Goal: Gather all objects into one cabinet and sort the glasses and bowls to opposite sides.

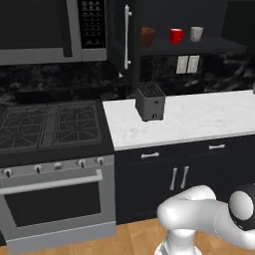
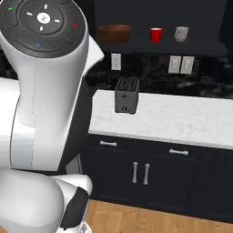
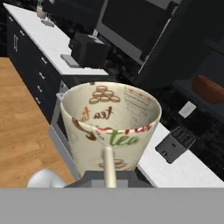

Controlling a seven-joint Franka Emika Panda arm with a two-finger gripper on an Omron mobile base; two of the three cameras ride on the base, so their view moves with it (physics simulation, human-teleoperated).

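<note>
1. I saw the cream mug [image 3: 110, 127] filling the hand view's centre, directly above my claw [image 3: 108, 175].
2. My claw was clamped narrowly on that mug's handle.
3. At two o'clock, the wooden bowl [image 3: 209, 89] sat on the cabinet shelf [image 3: 186, 89].

Brown bowl [image 2: 114, 33], red mug [image 2: 155, 35], grey mug [image 2: 181, 33] on cabinet shelf [image 2: 182, 48], cream mug [image 3: 109, 127] gripped

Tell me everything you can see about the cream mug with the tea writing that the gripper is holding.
The cream mug looks like glossy ceramic, wider at its open rim than at its base, printed with brown and green "tea" lettering, red script and small brown rings. It looks empty, and its pale handle runs down toward the camera. It sits directly in front of the hand camera, held in the shut gripper, above the wooden floor and the stove edge.
</note>
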